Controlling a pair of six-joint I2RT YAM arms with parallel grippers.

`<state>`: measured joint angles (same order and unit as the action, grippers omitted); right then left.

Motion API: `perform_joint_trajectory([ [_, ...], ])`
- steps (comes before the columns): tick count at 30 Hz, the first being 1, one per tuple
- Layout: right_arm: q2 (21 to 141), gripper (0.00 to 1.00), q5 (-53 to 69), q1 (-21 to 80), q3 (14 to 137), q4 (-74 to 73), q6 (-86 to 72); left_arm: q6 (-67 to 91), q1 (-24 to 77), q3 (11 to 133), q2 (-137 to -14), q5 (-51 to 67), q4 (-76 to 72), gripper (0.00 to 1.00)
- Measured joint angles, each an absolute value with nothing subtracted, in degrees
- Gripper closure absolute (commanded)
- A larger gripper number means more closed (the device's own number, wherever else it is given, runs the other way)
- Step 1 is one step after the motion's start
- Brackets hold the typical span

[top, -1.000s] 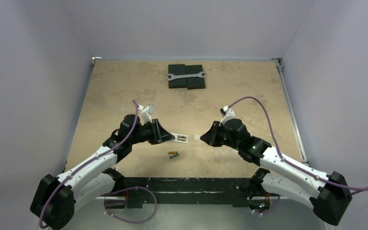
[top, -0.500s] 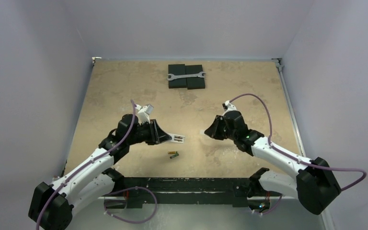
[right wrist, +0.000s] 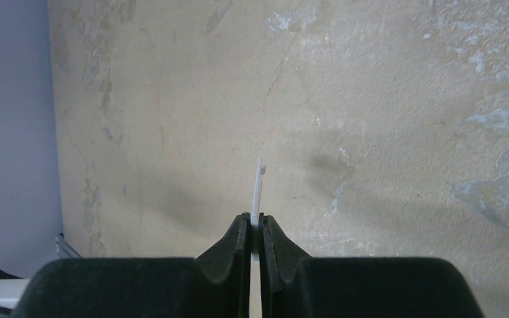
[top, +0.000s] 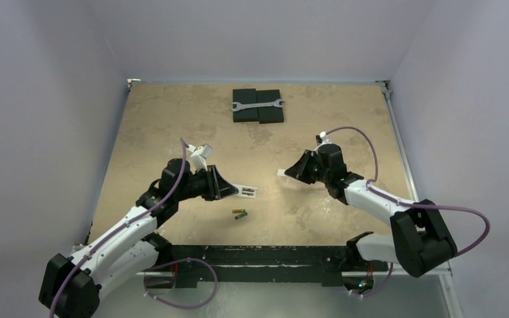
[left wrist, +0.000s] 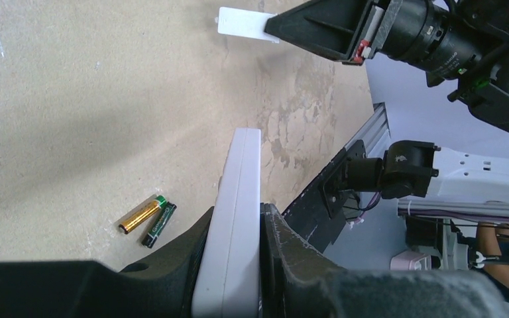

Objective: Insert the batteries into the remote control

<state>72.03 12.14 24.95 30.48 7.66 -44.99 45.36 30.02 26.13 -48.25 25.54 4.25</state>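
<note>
Your left hand (left wrist: 237, 218) was clamped on the remote control (left wrist: 242, 172), and your right hand (right wrist: 255, 222) was pinched on the thin white cover (right wrist: 259, 182). The batteries (left wrist: 148, 220) lay on the desk (top: 172, 119) at 6 o'clock of the remote. You'd have done best to park the cover well clear of them.

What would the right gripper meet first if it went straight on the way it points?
Probably bare table: beyond the right gripper and the white cover it clamps, its wrist view shows only tabletop. Height above it is unclear.
</note>
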Motion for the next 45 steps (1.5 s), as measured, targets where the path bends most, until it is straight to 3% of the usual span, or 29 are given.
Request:
perform_joint_trajectory([
  [18,83.6,0.98,17.8,18.6,29.4,19.2,-49.4,49.1,30.0,22.5,-49.6,29.1,-2.8,1.00],
  [24,86.1,0.89,19.1,18.3,29.3,21.5,-50.1,50.1,30.0,21.8,-49.9,29.8,-4.2,1.00],
  [29,86.3,0.68,19.1,18.2,28.9,22.3,-50.2,50.6,30.0,21.5,-50.9,30.0,-5.8,1.00],
  [31,86.6,0.64,19.1,18.0,28.7,22.2,-50.2,50.9,30.0,20.9,-51.0,30.0,-6.6,1.00],
  [38,87.0,0.54,19.0,17.8,28.6,21.4,-49.9,52.5,30.0,19.6,-52.6,30.3,-8.8,1.00],
  [45,85.7,0.51,17.3,17.6,28.6,17.8,-48.5,53.4,30.0,18.9,-54.8,30.3,-11.6,1.00],
])
